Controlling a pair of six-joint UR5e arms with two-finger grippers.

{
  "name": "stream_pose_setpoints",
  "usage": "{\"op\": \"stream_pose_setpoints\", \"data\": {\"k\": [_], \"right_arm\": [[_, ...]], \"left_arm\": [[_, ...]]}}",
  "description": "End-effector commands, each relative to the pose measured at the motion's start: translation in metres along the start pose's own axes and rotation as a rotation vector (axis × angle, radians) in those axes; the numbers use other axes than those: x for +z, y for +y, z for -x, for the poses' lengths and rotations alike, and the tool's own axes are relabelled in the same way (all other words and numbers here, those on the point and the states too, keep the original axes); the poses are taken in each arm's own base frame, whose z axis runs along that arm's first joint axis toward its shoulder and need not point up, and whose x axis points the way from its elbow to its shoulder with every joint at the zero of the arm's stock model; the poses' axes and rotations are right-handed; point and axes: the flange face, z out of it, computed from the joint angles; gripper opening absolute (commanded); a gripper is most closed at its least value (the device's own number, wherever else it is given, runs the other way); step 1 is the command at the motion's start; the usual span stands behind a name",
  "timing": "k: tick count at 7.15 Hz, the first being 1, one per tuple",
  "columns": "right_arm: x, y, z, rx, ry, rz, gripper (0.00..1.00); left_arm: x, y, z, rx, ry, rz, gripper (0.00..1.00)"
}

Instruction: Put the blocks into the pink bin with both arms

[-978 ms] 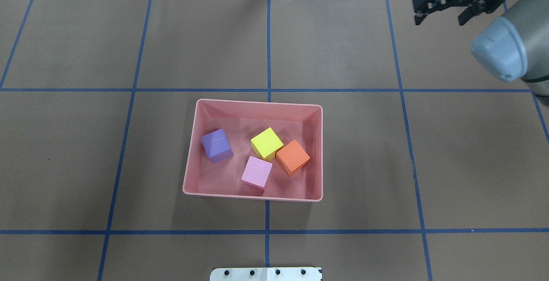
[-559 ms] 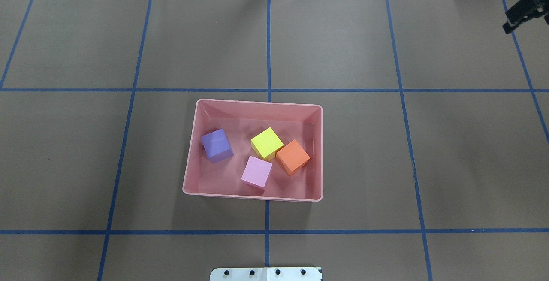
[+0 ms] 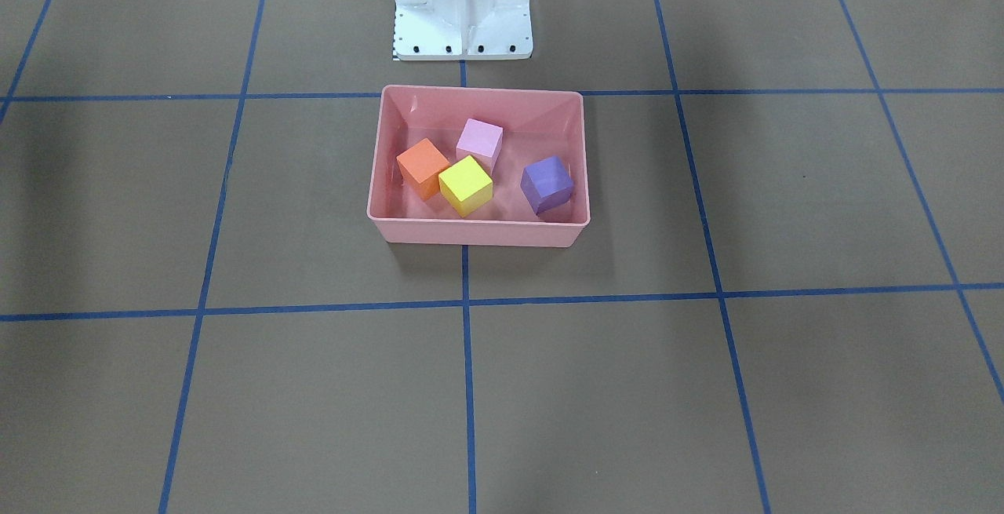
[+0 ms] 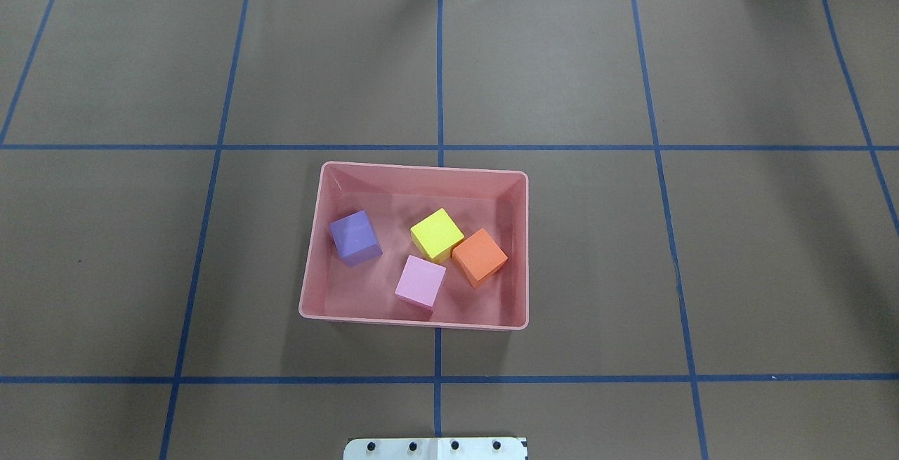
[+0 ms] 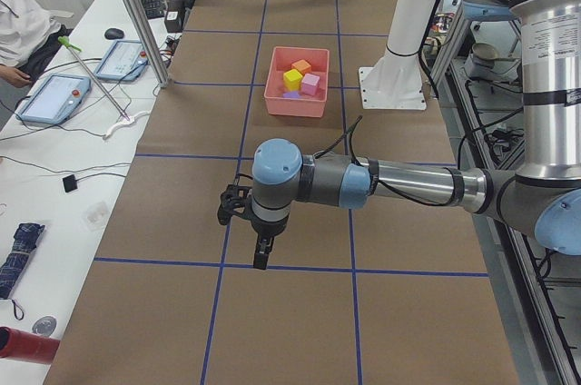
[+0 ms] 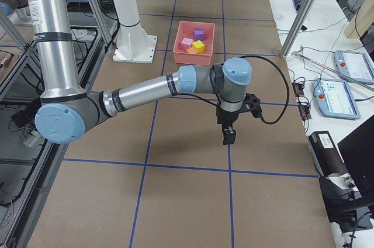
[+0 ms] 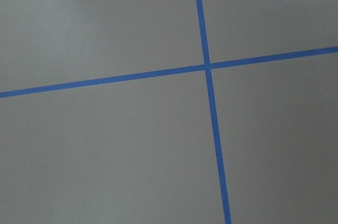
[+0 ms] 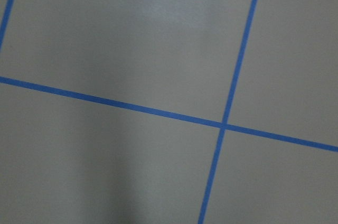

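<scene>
The pink bin [image 4: 309, 284] stands at the table's middle, also in the front-facing view [image 3: 478, 233]. Inside it lie the purple block [image 4: 355, 237], yellow block [image 4: 436, 234], orange block [image 4: 480, 256] and pale pink block [image 4: 421, 281]. In the front-facing view they are orange [image 3: 422, 165], yellow [image 3: 465, 184], pink [image 3: 479, 140] and purple [image 3: 547, 184]. My left gripper [image 5: 261, 253] hangs over bare table far from the bin; I cannot tell if it is open. My right gripper [image 6: 228, 135] hangs likewise at the other end; I cannot tell its state. Both wrist views show only taped table.
The white pedestal base [image 3: 463, 12] stands just behind the bin. Blue tape lines [image 4: 440, 147] grid the brown table. An aluminium post and a desk with tablets [image 6: 353, 66] stand along the table's long side opposite the pedestal. A person [image 5: 18, 31] sits at the desk.
My right gripper has moved rightward out of the overhead view's top right corner. The bin and the blocks in it have not moved.
</scene>
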Motion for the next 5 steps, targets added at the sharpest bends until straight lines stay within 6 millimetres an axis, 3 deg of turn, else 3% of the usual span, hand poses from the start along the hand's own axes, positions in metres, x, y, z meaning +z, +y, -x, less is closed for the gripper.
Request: {"op": "stream_pose_setpoints", "data": {"k": [1,2,3,5], "right_arm": [[0.023,0.068,-0.057,0.049,-0.014,0.032,1.0],[0.025,0.084,-0.068,0.069,-0.009,0.011,1.0],[0.033,0.095,-0.072,0.073,-0.008,-0.002,1.0],[0.036,0.099,-0.073,0.099,-0.01,-0.007,1.0]], "left_arm": [[0.004,-0.006,-0.005,-0.008,0.082,0.0,1.0],[0.002,0.001,-0.012,-0.006,0.157,-0.011,1.0],[0.021,0.019,0.001,-0.044,0.169,0.027,1.0],[0.015,0.023,0.0,-0.042,0.162,0.02,1.0]]}}
